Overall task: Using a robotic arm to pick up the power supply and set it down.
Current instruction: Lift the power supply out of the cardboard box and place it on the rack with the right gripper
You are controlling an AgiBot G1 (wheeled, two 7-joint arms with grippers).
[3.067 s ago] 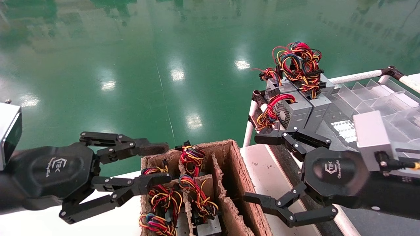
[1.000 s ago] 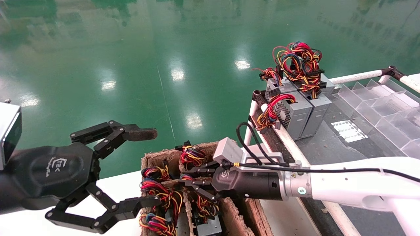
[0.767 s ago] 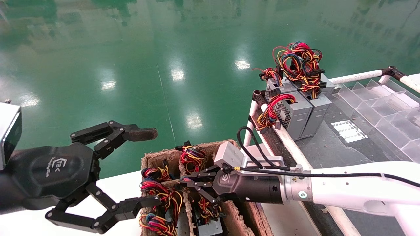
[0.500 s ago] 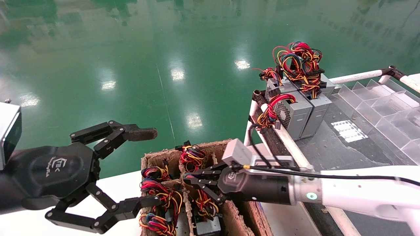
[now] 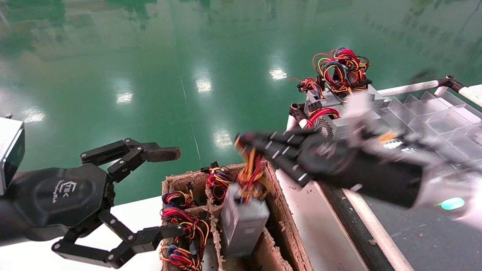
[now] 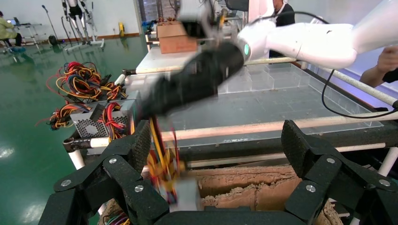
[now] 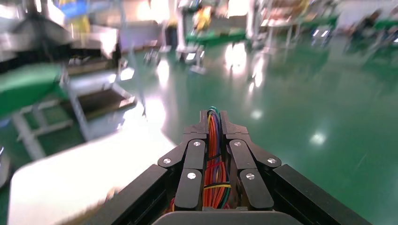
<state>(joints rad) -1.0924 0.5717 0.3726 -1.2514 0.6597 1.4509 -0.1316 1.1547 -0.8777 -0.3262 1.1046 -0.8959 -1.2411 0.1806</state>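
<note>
Overhead, the right gripper (image 5: 244, 141) pinches the power supply (image 5: 243, 222) by its wires (image 5: 251, 173), dangling above the cardboard crate (image 5: 276, 195); the left gripper (image 5: 165, 192) hovers spread wide.

A cardboard crate (image 5: 276, 195) of wired units stands near, apparently, clear dividers (image 5: 433, 109).

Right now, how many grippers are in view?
2. The left gripper is open beside the carton. The right gripper is shut on the wires of the power supply, which hangs over the carton.
</note>
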